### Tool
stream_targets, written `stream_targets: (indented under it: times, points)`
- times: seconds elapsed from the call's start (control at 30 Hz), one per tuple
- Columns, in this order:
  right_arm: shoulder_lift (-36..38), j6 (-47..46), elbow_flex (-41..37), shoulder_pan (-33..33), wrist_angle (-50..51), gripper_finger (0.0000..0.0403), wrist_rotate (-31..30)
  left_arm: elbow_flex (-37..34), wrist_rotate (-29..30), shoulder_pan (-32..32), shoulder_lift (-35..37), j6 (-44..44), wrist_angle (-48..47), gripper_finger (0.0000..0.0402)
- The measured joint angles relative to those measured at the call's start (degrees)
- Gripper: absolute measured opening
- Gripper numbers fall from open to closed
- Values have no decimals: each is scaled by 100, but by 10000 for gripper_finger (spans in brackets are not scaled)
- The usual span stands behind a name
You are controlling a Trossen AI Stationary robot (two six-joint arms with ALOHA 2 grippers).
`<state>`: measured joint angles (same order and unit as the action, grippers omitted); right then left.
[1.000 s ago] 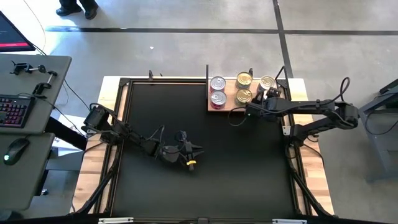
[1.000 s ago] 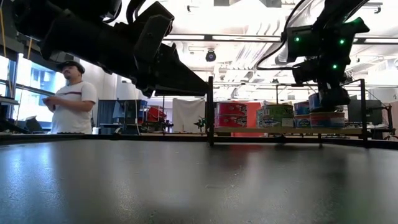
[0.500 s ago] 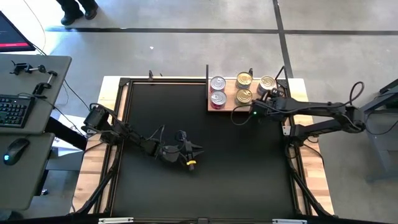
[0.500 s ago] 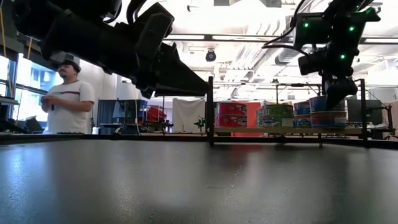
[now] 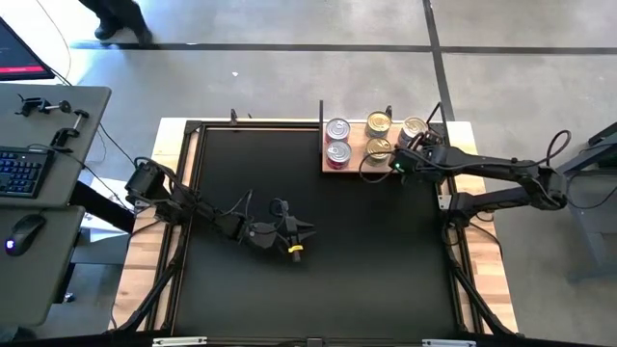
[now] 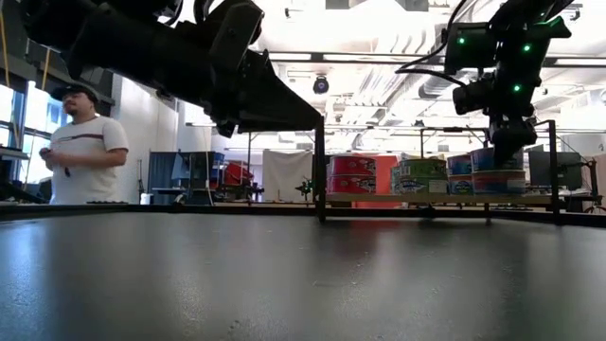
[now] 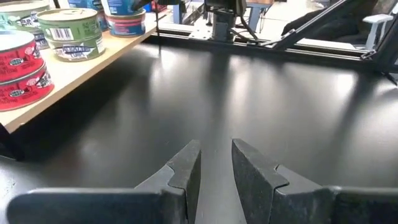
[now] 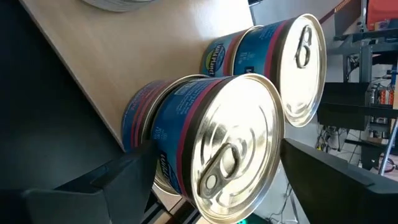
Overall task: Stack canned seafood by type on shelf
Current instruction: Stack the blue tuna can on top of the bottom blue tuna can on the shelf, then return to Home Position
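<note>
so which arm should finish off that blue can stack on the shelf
The right. Its gripper is already at the shelf, with its open fingers on either side of the top blue can, which sits on another blue can. The left gripper waits, fingers slightly parted, over the black mat, far from the cans.

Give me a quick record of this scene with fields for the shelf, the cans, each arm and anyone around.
shelf: wooden board at the mat's far right edge
cans: red pair, gold-lidded pair, blue stacks, each two high
right gripper: over the blue stacks, jaws open on either side of the top can, not clamped
left gripper: low over the bare mat, holding nothing, jaws slightly apart
person: standing beyond the table
</note>
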<state>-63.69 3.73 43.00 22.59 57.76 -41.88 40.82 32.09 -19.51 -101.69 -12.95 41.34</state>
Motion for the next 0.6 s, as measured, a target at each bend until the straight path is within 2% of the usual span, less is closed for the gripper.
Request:
stream_targets:
  times: [0.27, 0.43, 0.6]
  points:
    - [225, -305, 695, -158, 294, 329, 146, 0, -310, 0, 77, -42, -46, 83]
    - [750, -607, 919, -544, 20, 328, 1669, 0, -306, -4, 684, -40, -741, 82]
    - [1741, -766, 334, -1220, -792, 302, 3025, -165, -306, 91, 1699, -35, -1755, 70]
